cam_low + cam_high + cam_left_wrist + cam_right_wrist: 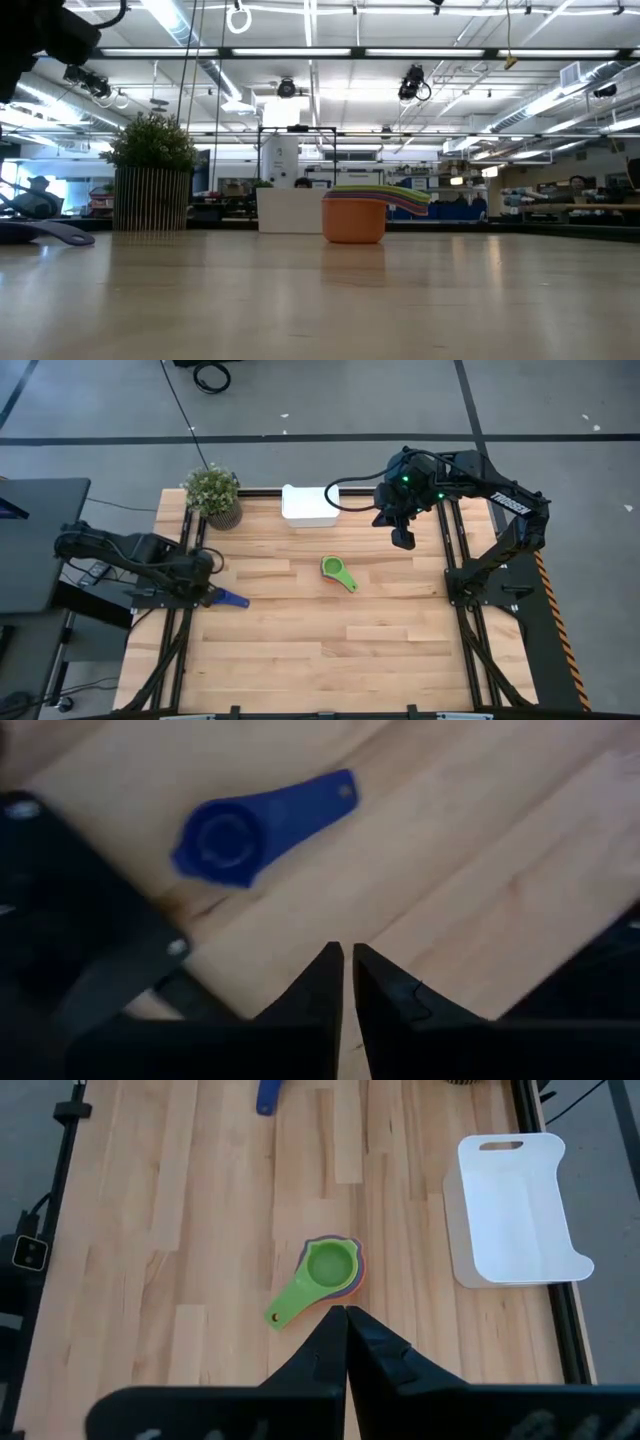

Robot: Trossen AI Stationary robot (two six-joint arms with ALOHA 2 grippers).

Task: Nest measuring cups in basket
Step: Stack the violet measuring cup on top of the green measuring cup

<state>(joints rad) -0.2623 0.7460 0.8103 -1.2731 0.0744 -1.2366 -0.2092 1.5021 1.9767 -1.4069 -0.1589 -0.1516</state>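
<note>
A nested stack of measuring cups (pixel 338 572), green on top, stands on its base mid-table; the low view shows its orange bottom cup (pixel 354 220) with coloured handles fanned above. A single dark blue cup (pixel 250 828) lies on the table near the left edge (pixel 233 599). The white basket (pixel 309 504) sits at the far edge. My left gripper (pixel 347 965) is shut, hovering just beside the blue cup. My right gripper (pixel 345 1320) is shut, raised above the table right of the basket (pixel 520 1210).
A potted green plant (pixel 213 493) stands at the far left corner beside the basket. Bare wood lies across the near half of the table (pixel 330 660). Black frame rails run along the left and right table edges.
</note>
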